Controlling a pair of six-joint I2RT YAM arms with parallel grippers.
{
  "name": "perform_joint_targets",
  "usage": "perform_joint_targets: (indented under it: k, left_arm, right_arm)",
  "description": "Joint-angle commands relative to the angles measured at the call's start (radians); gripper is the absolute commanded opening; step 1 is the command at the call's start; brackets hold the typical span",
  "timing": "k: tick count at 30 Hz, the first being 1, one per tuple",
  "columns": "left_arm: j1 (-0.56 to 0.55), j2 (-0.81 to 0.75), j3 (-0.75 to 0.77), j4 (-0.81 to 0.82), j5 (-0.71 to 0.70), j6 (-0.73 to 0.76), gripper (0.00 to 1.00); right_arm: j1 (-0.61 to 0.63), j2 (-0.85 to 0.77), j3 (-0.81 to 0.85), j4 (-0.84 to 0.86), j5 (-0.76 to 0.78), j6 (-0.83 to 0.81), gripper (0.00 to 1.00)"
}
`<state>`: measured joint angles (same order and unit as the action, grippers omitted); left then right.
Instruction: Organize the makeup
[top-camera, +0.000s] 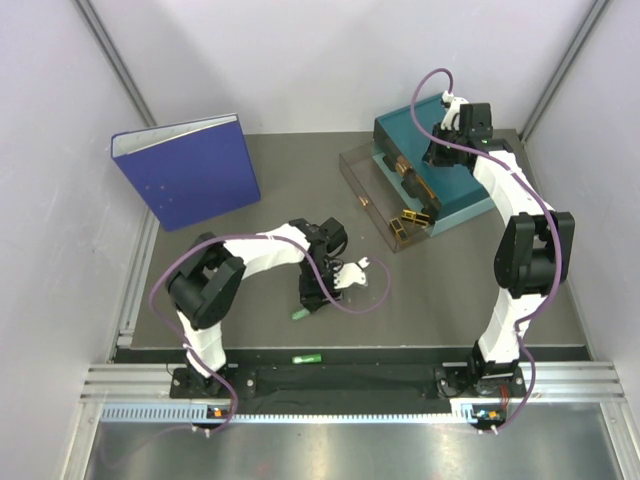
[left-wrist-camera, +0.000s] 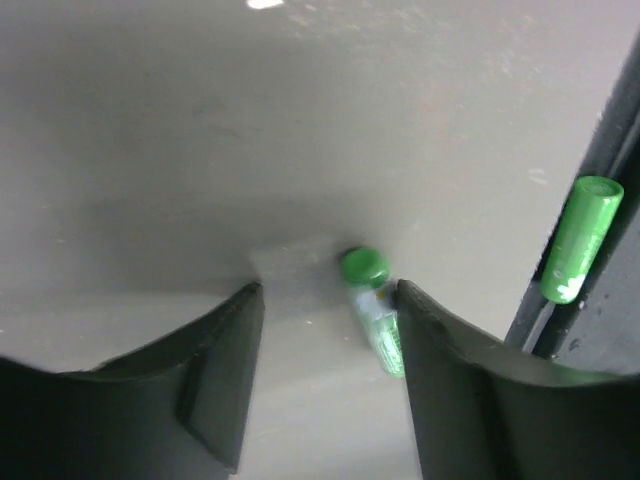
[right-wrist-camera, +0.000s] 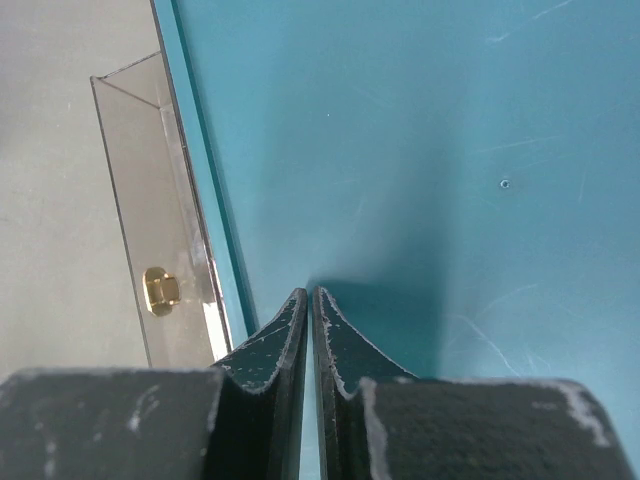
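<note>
Two capsules: one green capsule (left-wrist-camera: 372, 312) lies on the bench (left-wrist-camera: 200, 150) between the wide-spread left fingers (left-wrist-camera: 215, 370), the other green capsule (left-wrist-camera: 580, 238) sits apart at the edge rail (left-wrist-camera: 600, 345). Right fingers (right-wrist-camera: 275, 345) are pinched together above the teal box (right-wrist-camera: 450, 150).

- Matte grey-brown worktop (top-camera: 450, 300), evenly lit, with soft shadows.
- Plain pale walls (top-camera: 330, 60) close it in at the back and on both sides.
- Grey metal posts (top-camera: 113, 60) run up the back corners.
- A ribbed aluminium rail (top-camera: 130, 383) lines the near edge, with a brushed metal sheet (top-camera: 340, 450) below.
</note>
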<state>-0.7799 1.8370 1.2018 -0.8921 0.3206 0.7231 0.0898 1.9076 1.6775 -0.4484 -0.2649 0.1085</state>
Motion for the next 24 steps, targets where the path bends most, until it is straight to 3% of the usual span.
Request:
perform_joint_targets:
  k: [1, 2, 3, 4, 7, 12, 14, 17, 24]
  left_arm:
    - [0.001, 0.085, 0.024, 0.027, -0.025, 0.013, 0.47]
    - [0.001, 0.094, 0.034, 0.022, -0.028, 0.013, 0.39]
    - [0.001, 0.102, 0.042, 0.015, -0.029, 0.012, 0.18]
    - [-0.001, 0.123, 0.051, 0.009, -0.031, 0.01, 0.12]
    - [-0.001, 0.163, 0.084, -0.013, -0.06, -0.007, 0.05]
    - [-0.001, 0.171, 0.068, 0.001, -0.081, -0.025, 0.06]
    - [0.001, 0.159, 0.059, 0.025, -0.081, -0.031, 0.0]
    - [0.001, 0.136, 0.082, 0.053, -0.089, -0.045, 0.0]
    - [0.013, 0.125, 0.329, 0.074, -0.103, -0.054, 0.0]
  right_arm:
    - [0.013, 0.091, -0.045, -0.188, 0.016, -0.006, 0.07]
    - [0.014, 0.091, -0.047, -0.188, 0.016, -0.006, 0.07]
    - [0.013, 0.093, -0.047, -0.188, 0.016, -0.006, 0.07]
    - [0.013, 0.093, -0.047, -0.188, 0.016, -0.007, 0.07]
    - [0.014, 0.094, -0.045, -0.187, 0.018, -0.007, 0.07]
    - [0.011, 0.097, -0.044, -0.187, 0.015, -0.007, 0.07]
    - [0.011, 0.096, -0.044, -0.188, 0.013, -0.006, 0.07]
    - [0.011, 0.099, -0.039, -0.187, 0.013, -0.004, 0.07]
    - [0.011, 0.099, -0.038, -0.19, 0.01, -0.004, 0.07]
